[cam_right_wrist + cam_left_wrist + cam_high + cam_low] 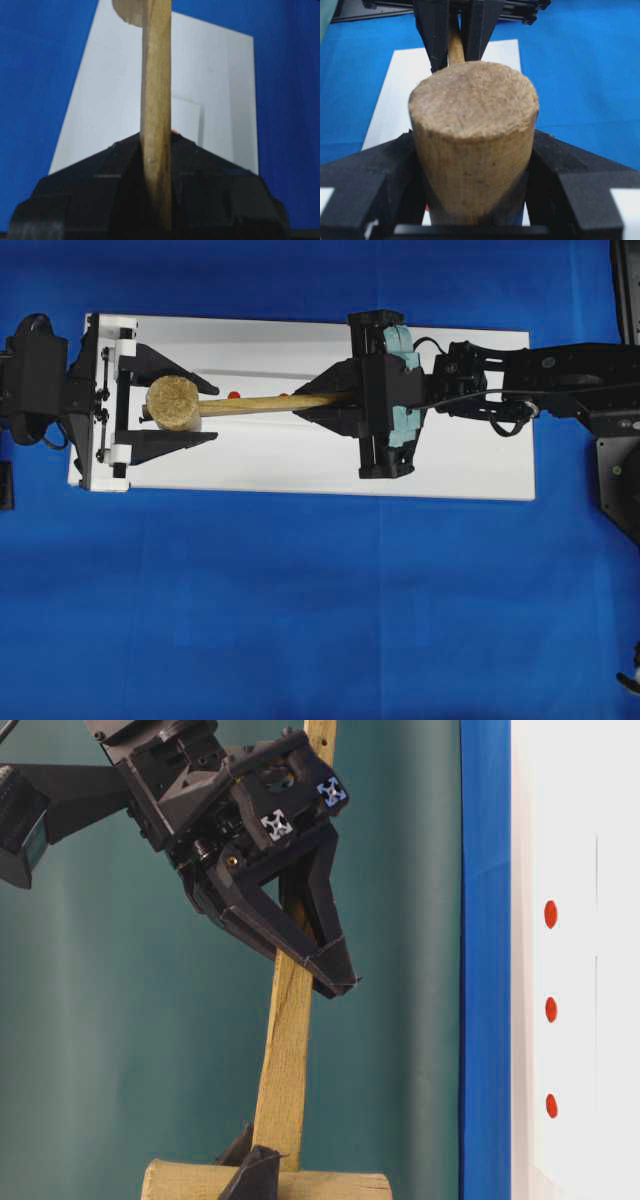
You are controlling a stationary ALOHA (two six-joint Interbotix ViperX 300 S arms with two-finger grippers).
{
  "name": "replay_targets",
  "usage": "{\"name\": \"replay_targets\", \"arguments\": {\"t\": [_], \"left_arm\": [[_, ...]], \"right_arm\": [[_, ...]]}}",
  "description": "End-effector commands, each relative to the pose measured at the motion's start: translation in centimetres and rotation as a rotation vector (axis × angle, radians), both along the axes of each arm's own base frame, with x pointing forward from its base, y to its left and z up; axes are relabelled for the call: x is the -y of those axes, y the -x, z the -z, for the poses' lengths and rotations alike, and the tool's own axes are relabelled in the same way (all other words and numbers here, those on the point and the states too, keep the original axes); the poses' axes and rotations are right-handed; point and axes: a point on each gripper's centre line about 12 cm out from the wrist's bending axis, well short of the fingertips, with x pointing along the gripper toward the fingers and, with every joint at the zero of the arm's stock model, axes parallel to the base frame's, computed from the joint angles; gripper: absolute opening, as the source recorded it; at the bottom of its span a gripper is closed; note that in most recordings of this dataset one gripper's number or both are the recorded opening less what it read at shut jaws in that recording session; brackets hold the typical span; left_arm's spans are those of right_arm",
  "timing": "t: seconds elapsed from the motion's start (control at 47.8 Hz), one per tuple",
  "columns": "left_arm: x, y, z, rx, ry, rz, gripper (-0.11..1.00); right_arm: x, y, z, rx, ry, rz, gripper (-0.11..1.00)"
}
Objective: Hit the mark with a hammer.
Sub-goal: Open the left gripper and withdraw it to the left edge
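Hammer (245,404): pale wooden mallet, thick cylindrical head, slim squared handle. Lies level above white board (470,465), head at left, handle running right. Red marks (550,1010) dot the board, three in a row.

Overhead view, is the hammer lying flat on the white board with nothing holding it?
No, the left gripper clamps the hammer head and the right gripper its handle.
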Motion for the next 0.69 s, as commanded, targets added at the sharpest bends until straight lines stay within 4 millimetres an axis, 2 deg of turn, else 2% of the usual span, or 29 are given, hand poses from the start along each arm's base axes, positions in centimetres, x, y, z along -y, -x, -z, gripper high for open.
{"name": "replay_targets", "arguments": {"t": [0.0,0.439,0.585,0.627,0.669], "left_arm": [[-0.02,-0.15,-1.25,0.043,0.004,-0.002,0.45],[-0.47,-0.06,-1.18,0.042,0.005,-0.018,0.46],[-0.55,0.15,-1.13,0.040,0.004,-0.021,0.85],[-0.63,0.26,-1.15,0.042,0.004,-0.024,0.91],[-0.71,0.42,-1.25,0.046,0.005,-0.027,0.91]], "right_arm": [[0.29,-0.34,-1.49,0.041,0.001,0.008,0.01],[0.22,-0.34,-1.47,0.044,-0.034,0.022,0.01],[0.08,-0.10,-1.55,0.046,-0.045,0.024,0.01],[0.08,-0.02,-1.69,0.051,-0.050,0.027,0.01],[0.00,0.10,-1.62,0.049,-0.056,0.028,0.01]]}}
